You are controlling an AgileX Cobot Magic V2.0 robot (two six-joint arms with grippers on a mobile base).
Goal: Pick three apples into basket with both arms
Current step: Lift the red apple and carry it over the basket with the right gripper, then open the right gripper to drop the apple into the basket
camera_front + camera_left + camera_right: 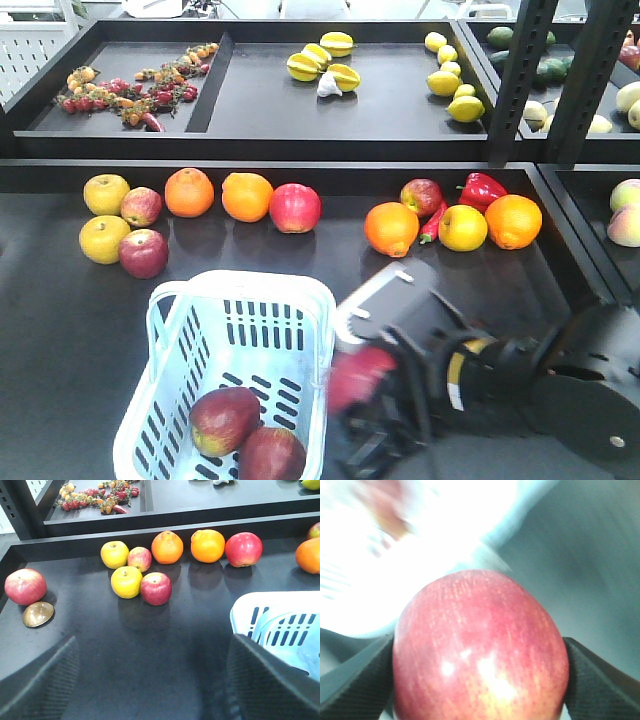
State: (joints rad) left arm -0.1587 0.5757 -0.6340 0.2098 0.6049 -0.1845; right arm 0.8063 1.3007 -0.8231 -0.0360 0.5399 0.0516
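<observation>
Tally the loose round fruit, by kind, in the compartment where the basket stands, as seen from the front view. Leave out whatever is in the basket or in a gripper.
apples: 4
oranges: 4
yellow fruits: 3
Total: 11

Motion-blurred right claw (365, 395), basket (395, 540)

2 red apples (245, 435) lie in basket (165, 330).
</observation>
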